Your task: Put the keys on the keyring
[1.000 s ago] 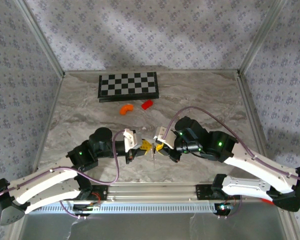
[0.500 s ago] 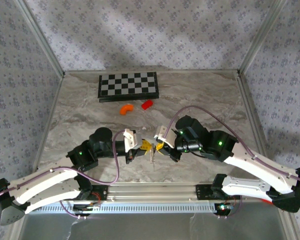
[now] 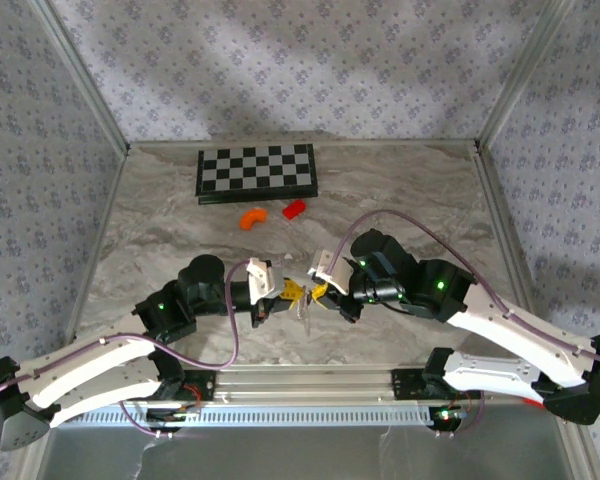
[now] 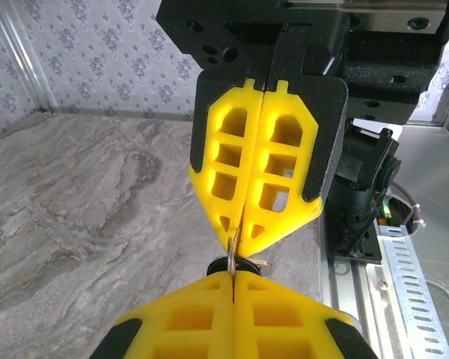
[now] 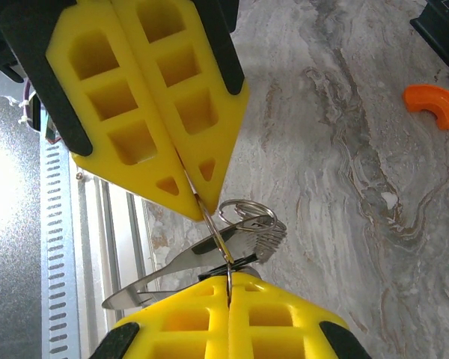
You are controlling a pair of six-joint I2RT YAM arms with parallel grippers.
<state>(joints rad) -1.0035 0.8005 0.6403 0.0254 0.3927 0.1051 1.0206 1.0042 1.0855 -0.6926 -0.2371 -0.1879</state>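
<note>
Seemingly left tool (image 5: 191, 191) clamps the keyring (image 5: 247, 218), right tool (image 5: 228, 281) the keys (image 5: 168, 271) — both fully closed, contact itself hidden.

Left gripper (image 3: 293, 291) and right gripper (image 3: 320, 293) both clamped, tip to tip

Glossy silvery metal keyring (image 5: 245, 212) and keys (image 5: 172, 268) over matt marble-look table (image 5: 322, 149).
</note>
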